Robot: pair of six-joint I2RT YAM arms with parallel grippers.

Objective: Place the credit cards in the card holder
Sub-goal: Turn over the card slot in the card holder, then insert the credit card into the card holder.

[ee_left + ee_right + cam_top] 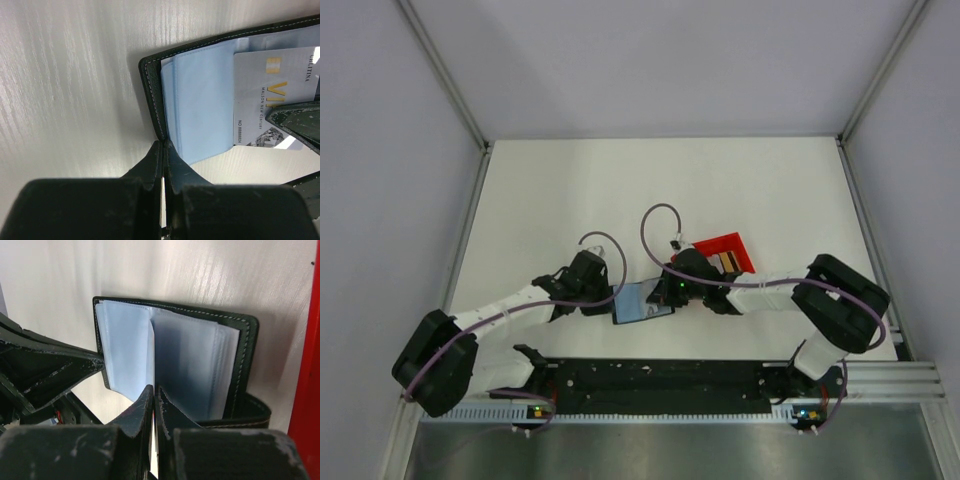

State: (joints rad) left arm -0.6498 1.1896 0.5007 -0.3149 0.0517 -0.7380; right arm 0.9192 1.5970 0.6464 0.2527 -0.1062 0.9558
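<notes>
Gaping card holder (150,90), lettered card (267,100) (left wrist only)

The left arm (510,305) and right arm (770,297) share one build: white tubular links between bulky black joint housings. A lilac cable (660,207) loops off each wrist, and a small green light (538,411) glows at each base. The left pincer (164,150) and right pincer (154,392) are matte black, their tapered fingers (135,415) scuffed with pale scratches and specks.
</notes>
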